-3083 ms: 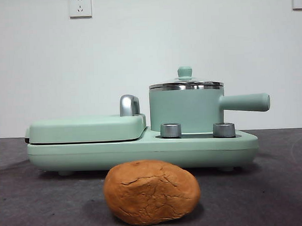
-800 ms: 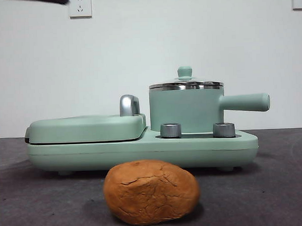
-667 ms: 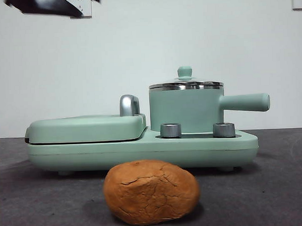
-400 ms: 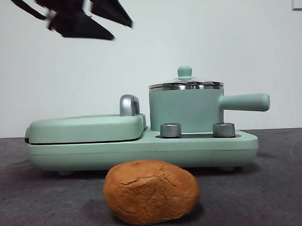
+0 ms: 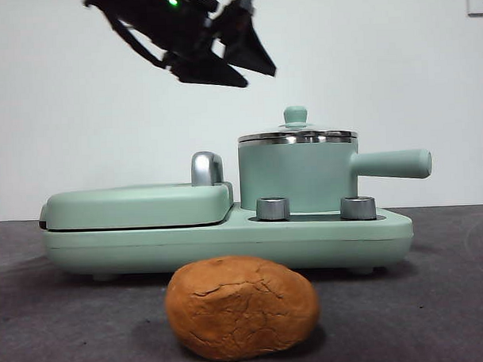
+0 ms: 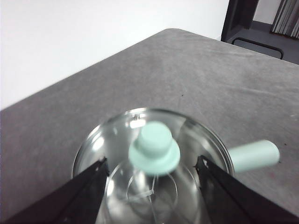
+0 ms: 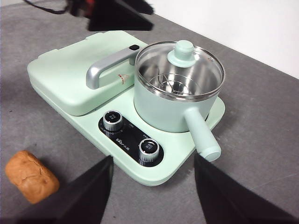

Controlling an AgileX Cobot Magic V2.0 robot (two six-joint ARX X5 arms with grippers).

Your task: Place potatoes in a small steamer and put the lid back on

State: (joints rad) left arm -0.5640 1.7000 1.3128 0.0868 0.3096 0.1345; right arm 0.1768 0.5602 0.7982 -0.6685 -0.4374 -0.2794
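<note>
lidded steamer (image 5: 298,177); potato (image 5: 242,307) on table

Front cam: low, bench-level, looks straight across at the steamer (image 5: 298,177). Left wrist cam: close, angled down onto the lid (image 6: 153,163). Right wrist cam: high, farther back, angled down. All three share steamer and lid.

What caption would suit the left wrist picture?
Open left pincer poised above the lid, its mint knob between the jaws.
</note>
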